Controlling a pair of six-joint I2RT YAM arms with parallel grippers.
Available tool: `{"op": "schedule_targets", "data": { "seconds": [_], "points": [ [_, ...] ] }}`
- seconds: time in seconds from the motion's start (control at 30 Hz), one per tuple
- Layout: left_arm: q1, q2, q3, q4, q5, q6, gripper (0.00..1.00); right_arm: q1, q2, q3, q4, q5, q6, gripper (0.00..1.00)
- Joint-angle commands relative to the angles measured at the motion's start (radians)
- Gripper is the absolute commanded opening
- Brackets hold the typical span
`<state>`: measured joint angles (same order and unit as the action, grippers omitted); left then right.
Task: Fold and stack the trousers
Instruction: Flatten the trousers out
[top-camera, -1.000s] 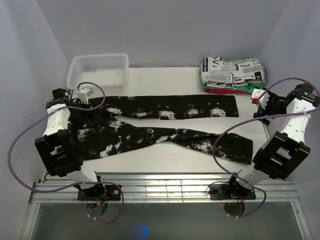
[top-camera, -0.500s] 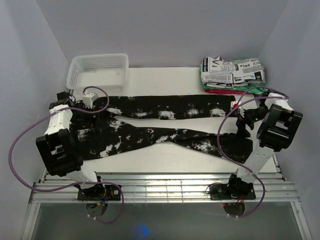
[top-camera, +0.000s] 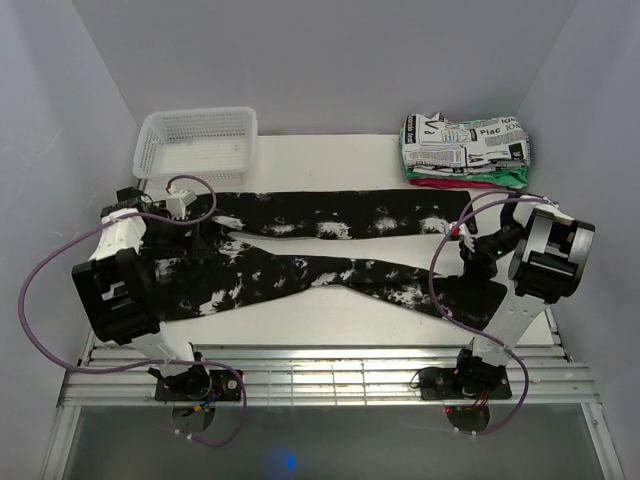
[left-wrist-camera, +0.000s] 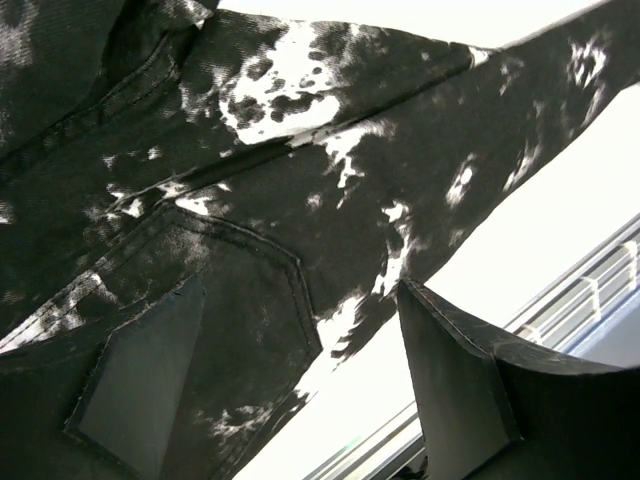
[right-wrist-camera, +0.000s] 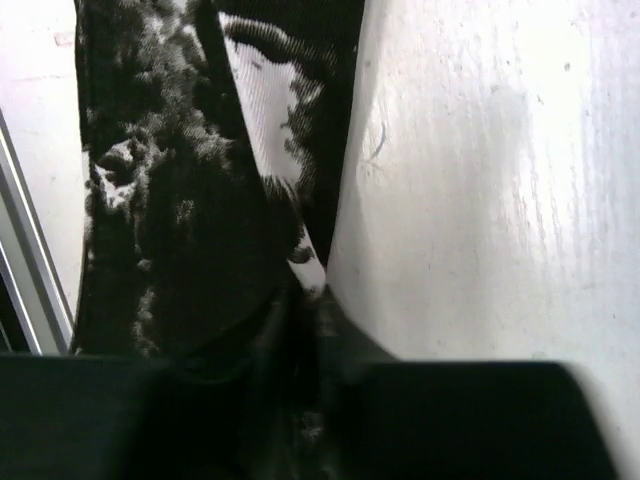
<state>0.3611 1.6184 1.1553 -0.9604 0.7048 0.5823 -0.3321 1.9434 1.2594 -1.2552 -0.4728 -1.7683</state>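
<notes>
Pinched nearly shut, the right gripper (right-wrist-camera: 305, 340) nips the edge of the trousers (top-camera: 340, 225), with a fold of black-and-white fabric caught between its jaws in the wrist view. From above, this gripper (top-camera: 462, 240) sits at the right end of the near leg, at its cuff. The right arm is folded tight, its elbow raised to the right of the near leg's cuff and its wrist reaching left.

The left gripper (left-wrist-camera: 300, 390) stands wide, its fingers (left-wrist-camera: 140, 385) spread low over a back pocket seam near the waist; whether they touch the cloth cannot be told. From above, it (top-camera: 197, 232) is over the trousers' left end, the arm stretched from its base toward the far side.

The trousers lie flat across the table (top-camera: 330, 312), waist left, legs running right, the near leg slanting toward the near right.
</notes>
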Motion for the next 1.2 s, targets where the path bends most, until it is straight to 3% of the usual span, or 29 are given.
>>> {"op": "schedule_targets", "data": {
  "seconds": [0.0, 0.03, 0.17, 0.27, 0.37, 0.5, 0.53, 0.57, 0.63, 0.7, 0.83, 1.03, 1.17],
  "points": [
    [0.013, 0.008, 0.046, 0.022, 0.059, -0.035, 0.88, -0.002, -0.070, 0.027, 0.014, 0.028, 0.039, 0.12],
    [0.015, 0.009, 0.052, 0.025, 0.061, -0.042, 0.88, -0.002, -0.081, 0.059, 0.022, 0.017, 0.067, 0.08],
    [0.016, 0.008, 0.067, 0.052, 0.048, -0.073, 0.88, -0.012, -0.136, 0.337, 0.101, -0.073, 0.209, 0.08],
    [0.019, 0.002, 0.070, 0.090, 0.024, -0.116, 0.87, -0.012, -0.211, 0.394, 0.276, -0.119, 0.329, 0.08],
    [0.025, -0.005, 0.067, 0.130, 0.004, -0.166, 0.87, -0.010, -0.364, 0.271, 0.498, -0.145, 0.323, 0.08],
    [0.033, 0.011, 0.058, 0.140, -0.039, -0.196, 0.87, -0.008, -0.651, -0.180, 0.814, -0.129, 0.179, 0.08],
    [0.038, 0.015, 0.055, 0.138, -0.048, -0.196, 0.87, -0.010, -0.714, -0.377, 0.870, -0.115, 0.090, 0.08],
    [0.051, 0.017, 0.052, 0.129, -0.053, -0.196, 0.87, -0.015, -0.824, -0.465, 0.932, -0.092, 0.032, 0.08],
    [0.067, 0.015, 0.047, 0.117, -0.074, -0.187, 0.87, -0.042, -0.952, -0.672, 0.976, -0.078, -0.038, 0.08],
    [0.097, 0.008, 0.040, 0.086, -0.088, -0.161, 0.87, -0.074, -1.011, -0.764, 0.994, -0.082, -0.118, 0.08],
    [0.140, -0.040, 0.009, 0.017, -0.247, -0.096, 0.90, -0.133, -1.063, -0.854, 1.019, -0.066, -0.120, 0.08],
    [0.226, -0.162, -0.084, 0.009, -0.465, -0.118, 0.92, -0.200, -0.967, -0.810, 1.019, -0.046, -0.143, 0.08],
    [0.259, -0.196, -0.230, 0.031, -0.586, -0.092, 0.93, -0.222, -0.903, -0.766, 1.005, -0.040, -0.169, 0.08]
  ]
}}
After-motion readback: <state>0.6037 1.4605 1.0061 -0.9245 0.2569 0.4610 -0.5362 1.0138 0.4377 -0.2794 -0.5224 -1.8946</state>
